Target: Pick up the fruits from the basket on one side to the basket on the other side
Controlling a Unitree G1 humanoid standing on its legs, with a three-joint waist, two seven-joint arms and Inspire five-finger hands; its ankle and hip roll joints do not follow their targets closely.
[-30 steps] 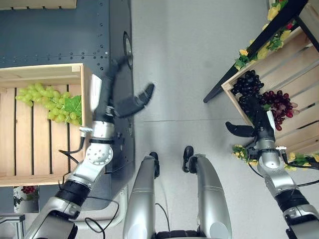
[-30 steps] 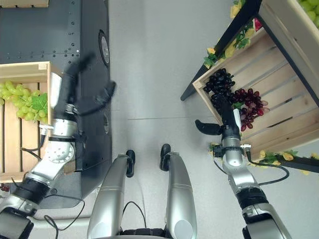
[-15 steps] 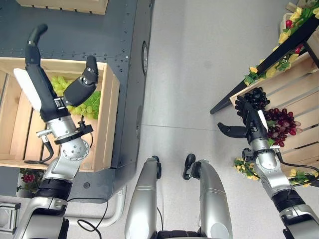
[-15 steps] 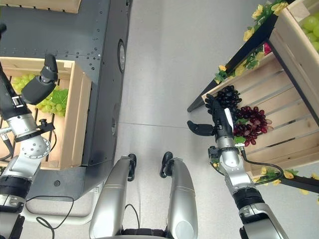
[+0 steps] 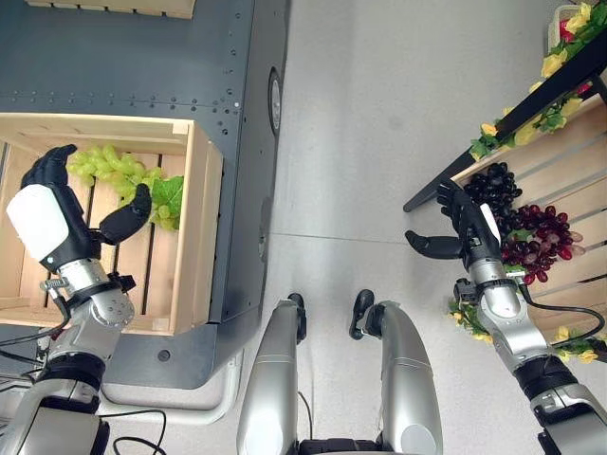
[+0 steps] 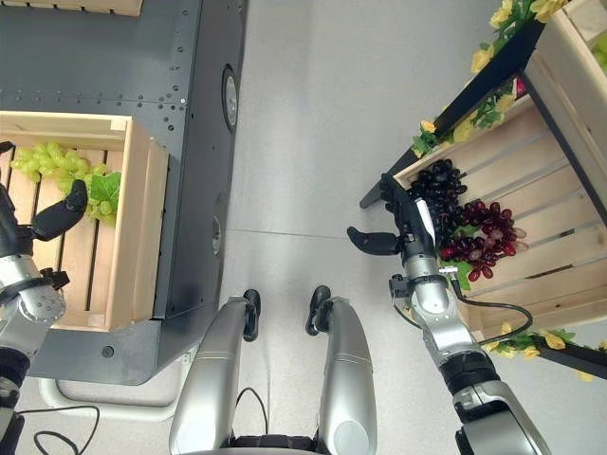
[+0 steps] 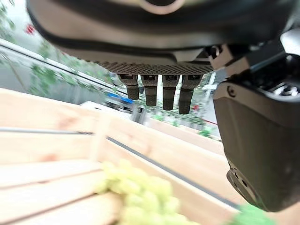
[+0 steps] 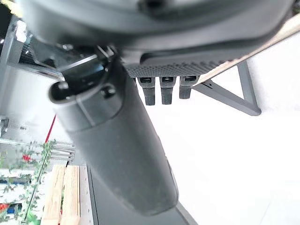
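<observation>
Now the left hand (image 5: 52, 223), having swung in from beside the crate, is hovering with fingers spread apart over the green grapes (image 5: 121, 175) lying in the left wooden crate (image 5: 194, 227), suggesting a pickup is starting, while the right hand (image 5: 467, 226) is waiting spread beside the dark grapes (image 5: 493, 185).

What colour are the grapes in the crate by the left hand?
Light green grapes, with a green leaf beside them; clearest in the left eye view.

There are two wooden crates by the hands: one on the left (image 5: 201, 227) and one on the right (image 5: 560, 171). One bunch of green grapes (image 5: 119, 175) lies in the left one. Two bunches, black grapes (image 5: 493, 185) and red grapes (image 5: 541, 232), lie in the right one.
</observation>
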